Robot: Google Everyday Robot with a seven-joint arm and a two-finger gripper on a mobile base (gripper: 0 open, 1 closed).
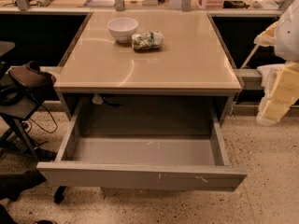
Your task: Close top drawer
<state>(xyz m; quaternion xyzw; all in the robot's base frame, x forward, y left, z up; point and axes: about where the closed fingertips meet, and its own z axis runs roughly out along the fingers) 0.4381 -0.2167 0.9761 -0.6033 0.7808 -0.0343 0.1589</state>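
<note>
Top drawer (142, 174) stands fully out, lower frame, awaiting push; gripper (276, 99) at right edge, well apart, fully open.

You're looking at 1 desk (187, 64). 1 top drawer (140, 175) is hanging open below its front edge. 1 white bowl (122, 29) and 1 crumpled packet (147, 40) are sitting side by side near the back edge. 1 gripper (276, 101) is hovering off the right edge, near the front-right corner.
</note>
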